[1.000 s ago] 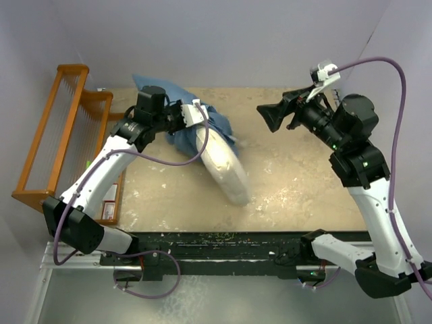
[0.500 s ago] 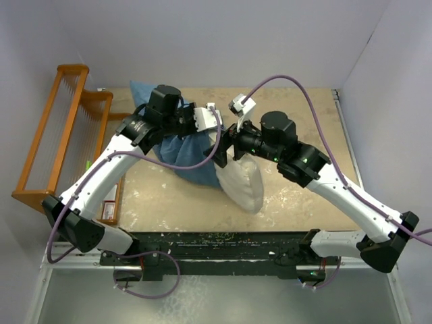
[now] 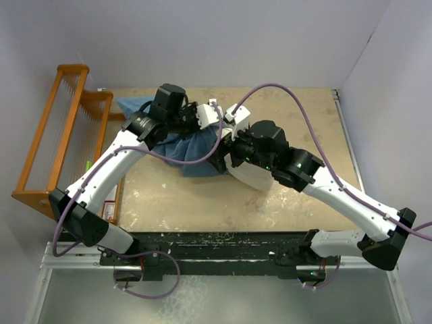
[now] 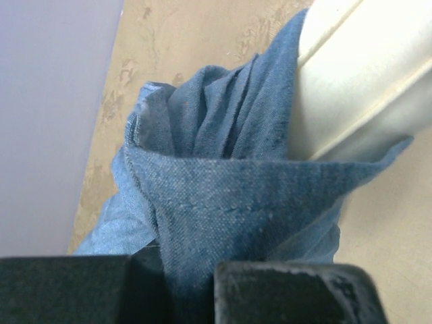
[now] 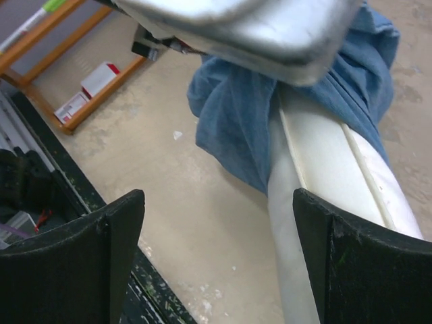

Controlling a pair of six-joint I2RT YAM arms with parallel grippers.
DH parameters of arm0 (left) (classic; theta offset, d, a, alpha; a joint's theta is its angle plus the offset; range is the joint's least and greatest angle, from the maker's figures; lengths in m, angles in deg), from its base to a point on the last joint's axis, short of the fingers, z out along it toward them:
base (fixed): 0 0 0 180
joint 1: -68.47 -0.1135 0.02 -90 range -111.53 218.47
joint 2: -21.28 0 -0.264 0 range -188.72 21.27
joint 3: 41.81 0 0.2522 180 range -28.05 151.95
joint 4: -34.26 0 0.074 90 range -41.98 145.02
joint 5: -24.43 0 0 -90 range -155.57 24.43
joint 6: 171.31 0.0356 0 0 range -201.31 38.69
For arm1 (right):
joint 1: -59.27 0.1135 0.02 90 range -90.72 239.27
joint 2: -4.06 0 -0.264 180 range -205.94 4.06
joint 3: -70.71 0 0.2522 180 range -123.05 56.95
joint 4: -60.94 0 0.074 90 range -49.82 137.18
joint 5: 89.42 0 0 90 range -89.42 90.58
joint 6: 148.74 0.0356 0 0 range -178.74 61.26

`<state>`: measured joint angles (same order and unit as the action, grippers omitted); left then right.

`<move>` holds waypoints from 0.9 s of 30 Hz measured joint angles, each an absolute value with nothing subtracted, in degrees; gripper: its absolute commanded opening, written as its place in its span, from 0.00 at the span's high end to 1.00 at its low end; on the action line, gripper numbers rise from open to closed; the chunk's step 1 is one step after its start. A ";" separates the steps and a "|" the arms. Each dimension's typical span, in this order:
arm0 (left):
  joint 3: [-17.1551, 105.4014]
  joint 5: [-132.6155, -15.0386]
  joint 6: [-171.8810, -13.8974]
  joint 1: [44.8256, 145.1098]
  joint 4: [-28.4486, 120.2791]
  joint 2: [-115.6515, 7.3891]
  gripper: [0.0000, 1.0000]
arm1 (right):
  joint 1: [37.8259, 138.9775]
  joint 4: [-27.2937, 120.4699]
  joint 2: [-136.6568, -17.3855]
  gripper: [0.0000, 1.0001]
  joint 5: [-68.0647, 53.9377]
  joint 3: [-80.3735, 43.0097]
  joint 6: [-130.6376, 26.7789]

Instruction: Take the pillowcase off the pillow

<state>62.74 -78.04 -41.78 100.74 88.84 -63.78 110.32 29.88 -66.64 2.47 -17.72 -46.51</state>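
Mid-strip: left fingers clamp the pillowcase; right fingers, spread open, face the pillow, which likely needs pinning next.

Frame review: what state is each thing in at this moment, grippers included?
pillowcase: partly off, bunched, covering one end of the pillow.
pillow: partly bare, the rest inside the blue cloth.
left gripper: shut on a fold of the pillowcase.
right gripper: open wide, clamping nothing.

orange wooden rack at beige table's left edge (red-white box beside it)
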 measured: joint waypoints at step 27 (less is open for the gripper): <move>62.43 -80.26 -43.25 100.11 91.92 -62.86 0.83 | 99.26 19.00 -73.85 0.89 -9.05 -22.64 -60.59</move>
